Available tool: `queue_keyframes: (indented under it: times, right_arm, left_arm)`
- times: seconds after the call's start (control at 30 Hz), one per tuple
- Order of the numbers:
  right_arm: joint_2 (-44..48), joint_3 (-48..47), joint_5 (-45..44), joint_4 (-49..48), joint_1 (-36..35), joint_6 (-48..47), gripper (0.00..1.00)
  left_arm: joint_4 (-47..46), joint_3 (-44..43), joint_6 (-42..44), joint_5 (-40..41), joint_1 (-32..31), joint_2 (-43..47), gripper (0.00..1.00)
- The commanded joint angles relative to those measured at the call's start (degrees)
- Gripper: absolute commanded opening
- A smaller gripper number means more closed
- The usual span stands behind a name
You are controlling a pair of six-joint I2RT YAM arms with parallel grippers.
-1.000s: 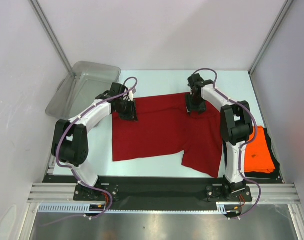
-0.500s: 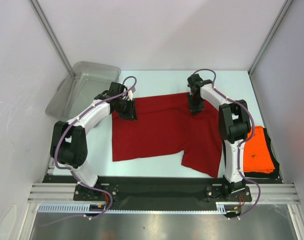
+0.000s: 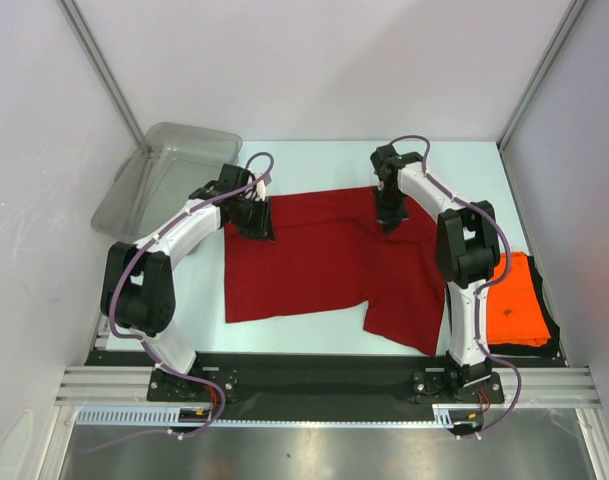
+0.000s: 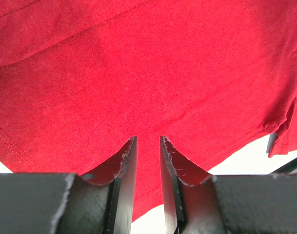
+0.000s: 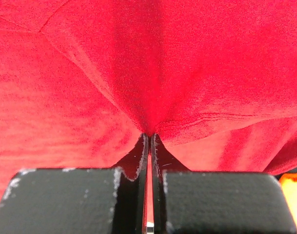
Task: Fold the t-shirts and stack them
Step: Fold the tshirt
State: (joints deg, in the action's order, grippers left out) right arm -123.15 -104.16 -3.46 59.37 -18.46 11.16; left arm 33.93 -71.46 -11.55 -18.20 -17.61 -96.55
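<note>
The dark red t-shirt [image 3: 324, 262] lies spread flat across the middle of the table. My left gripper [image 3: 255, 216] hovers above the shirt's far left part. In the left wrist view its fingers [image 4: 128, 156] stand a narrow gap apart over the red cloth [image 4: 148, 63], with nothing pinched between them. My right gripper [image 3: 388, 213] sits in from the shirt's far edge. In the right wrist view, the right gripper [image 5: 149, 134] is shut on a bunched fold of the red cloth [image 5: 138, 58]. The bright orange t-shirt [image 3: 514, 300] lies folded at the right edge, beside the right arm.
A translucent grey plastic tub [image 3: 169, 175] sits at the far left corner, just behind the left arm. Bare pale table [image 3: 314, 160] shows beyond the shirt's far edge. Walls close the space on the left, back and right.
The right gripper has closed its jaws on a fold of the red shirt and shifted slightly to the left and toward me. The left gripper has stayed where it was.
</note>
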Motion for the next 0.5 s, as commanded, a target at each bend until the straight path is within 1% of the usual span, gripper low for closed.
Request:
queue_keyframes:
  times: [0.0,0.33,0.37,0.43,0.47]
  right_arm:
    - [3.9,-2.1,0.7,4.4,-0.4,2.2,0.00]
    - [5.4,-1.5,2.8,5.8,-0.7,6.4,0.00]
    - [5.2,-1.4,4.3,5.5,-0.6,7.3,0.00]
    - [4.8,-0.8,6.7,4.8,-0.7,8.4,0.03]
    - [4.5,-0.6,9.5,4.1,-0.6,10.4,0.04]
  left_arm:
    - [-1.2,-1.8,-0.1,-0.3,0.2,0.3,0.30]
    - [-1.1,-2.6,-0.1,-0.2,0.2,-0.8,0.30]
    - [-1.0,-3.0,0.0,0.0,0.2,-1.1,0.30]
    - [-0.6,-4.0,0.2,0.2,0.2,-1.9,0.30]
    - [-0.5,-4.4,0.2,0.1,0.2,-2.1,0.30]
